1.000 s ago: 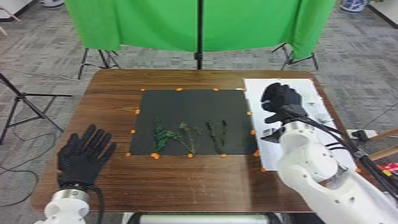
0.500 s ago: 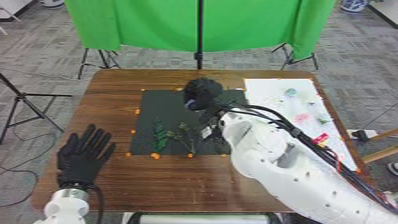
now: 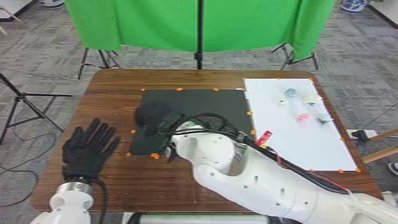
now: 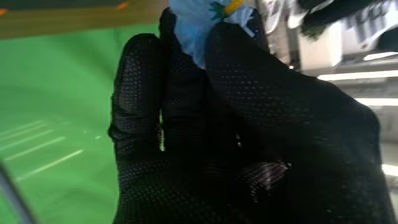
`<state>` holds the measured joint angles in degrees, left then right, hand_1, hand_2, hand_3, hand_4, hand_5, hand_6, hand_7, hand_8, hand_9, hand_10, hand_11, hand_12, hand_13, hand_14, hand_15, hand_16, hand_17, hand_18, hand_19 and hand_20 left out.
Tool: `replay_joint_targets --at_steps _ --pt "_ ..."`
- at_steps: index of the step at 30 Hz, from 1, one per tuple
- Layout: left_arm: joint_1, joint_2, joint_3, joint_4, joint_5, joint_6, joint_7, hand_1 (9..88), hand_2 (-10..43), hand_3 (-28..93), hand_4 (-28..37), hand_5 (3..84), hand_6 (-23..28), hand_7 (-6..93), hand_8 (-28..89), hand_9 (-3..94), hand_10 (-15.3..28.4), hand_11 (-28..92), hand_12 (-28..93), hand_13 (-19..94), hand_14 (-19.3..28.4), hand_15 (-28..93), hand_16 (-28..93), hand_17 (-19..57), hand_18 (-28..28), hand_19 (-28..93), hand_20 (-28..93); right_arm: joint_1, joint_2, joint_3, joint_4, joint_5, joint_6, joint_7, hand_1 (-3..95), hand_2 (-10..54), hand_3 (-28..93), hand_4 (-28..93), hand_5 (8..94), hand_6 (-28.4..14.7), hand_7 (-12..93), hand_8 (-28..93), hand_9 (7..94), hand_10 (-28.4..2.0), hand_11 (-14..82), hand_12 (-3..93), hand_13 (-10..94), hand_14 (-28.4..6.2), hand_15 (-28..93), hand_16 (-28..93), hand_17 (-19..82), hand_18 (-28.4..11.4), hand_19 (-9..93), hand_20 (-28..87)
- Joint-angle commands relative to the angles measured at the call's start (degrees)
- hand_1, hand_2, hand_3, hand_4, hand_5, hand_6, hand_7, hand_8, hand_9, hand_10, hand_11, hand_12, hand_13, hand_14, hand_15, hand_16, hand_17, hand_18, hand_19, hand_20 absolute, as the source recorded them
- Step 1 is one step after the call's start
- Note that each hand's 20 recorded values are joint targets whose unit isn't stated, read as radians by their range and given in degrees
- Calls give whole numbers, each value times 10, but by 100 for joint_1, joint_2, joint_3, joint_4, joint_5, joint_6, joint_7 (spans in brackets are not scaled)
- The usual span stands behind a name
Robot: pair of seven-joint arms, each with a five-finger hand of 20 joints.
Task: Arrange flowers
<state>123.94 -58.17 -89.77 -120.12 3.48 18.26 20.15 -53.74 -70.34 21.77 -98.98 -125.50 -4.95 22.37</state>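
Blue, thin-looking petals made up the flower (image 4: 189,25), pinched between thumb and fingers of the right hand (image 4: 258,75). In the head view that hand was over the left part of the black mat (image 3: 213,100); whether the flower touched the mat could not be told. Left hand (image 3: 89,145): open, fingers extended, at the left side of the tabletop (image 3: 133,185). Small loose blooms (image 3: 303,117) lay on the white sheet (image 3: 311,147) to the right of the mat.

Handling (judged): very light, soft, easily creased; petals probably a little slippery against knitted fabric. The yellow-and-green piece (image 4: 233,7) at the petals looked firmer. A light pinch there, close to the base, seemed the better hold; squeezing across the petals would likely have flattened them.

Visibility: the flower ran out of the wrist view at its edge, and thumb and fingers covered part of it, so its full outline was not established. Hand, forearm and cables masked the near part of the mat; a trace of greenery (image 3: 188,124) showed by the wrist, its extent uncertain.
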Motion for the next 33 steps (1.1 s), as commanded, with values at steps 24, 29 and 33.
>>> replay_joint_targets --at_steps 24,29,33 --pt "-4 162 119 35 -195 19 7 286 166 738 -283 412 83 149 -96 327 155 189 127 237 130 229 11 -36 111 227 150 -530 -646 123 754 -1052 -128 9 640 -95 697 -194 462 5 406 -174 463 -111 340 245 495 -3 371 407 278 -77 881 84" --pt "50 149 64 31 -218 39 5 287 166 738 -283 415 84 146 -95 331 156 183 131 243 133 229 27 -34 111 221 157 -513 -594 75 700 -1060 -90 2 639 -95 684 -191 474 -4 402 -164 470 -121 339 241 494 -13 381 395 283 -85 854 118" --pt "36 146 73 39 -223 26 -32 287 165 740 -283 415 82 149 -96 333 156 185 132 244 134 236 25 -35 112 224 160 -585 -593 115 619 -1015 -136 79 620 -95 694 -198 484 -5 398 -162 475 -130 328 233 485 -21 406 379 302 -109 764 221"
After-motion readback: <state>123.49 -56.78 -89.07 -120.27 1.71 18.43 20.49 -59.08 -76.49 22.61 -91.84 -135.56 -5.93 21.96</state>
